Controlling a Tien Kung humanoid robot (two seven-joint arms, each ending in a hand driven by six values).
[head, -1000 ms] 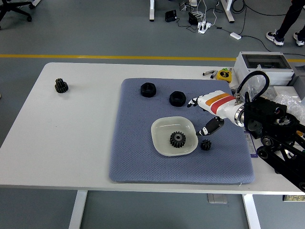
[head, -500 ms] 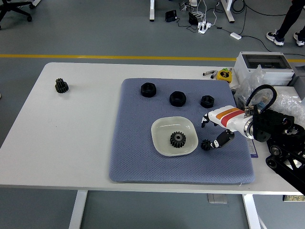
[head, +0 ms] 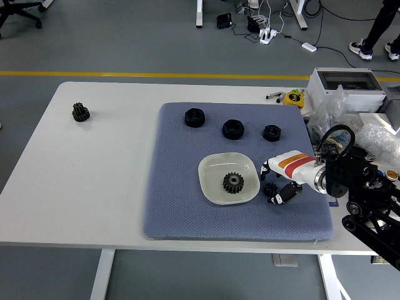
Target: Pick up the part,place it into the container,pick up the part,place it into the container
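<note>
Reaching in from the right edge of the frame, the right hand sits low over the blue mat, just right of the white bowl. Its white shell with a red and orange stripe points toward the centre of the picture, and its dark fingers curl down around a small black gear that lies on the mat beside the bowl's right rim. Whether the fingers actually grip the gear or only close in beside it cannot be told; the gear looks to be resting on the mat.

Inside the bowl, right of its middle, lies a larger black gear, flat on the bottom.

Toward the top of the mat three black nuts stand in a row, well apart from the hand: one at the upper left, one in the middle, and a smaller one to the right.

Far off in the upper left of the frame, another black gear stands alone on the white table.

At the right edge, behind the arm, a grey box and some clear plastic bags crowd the table's corner.
</note>
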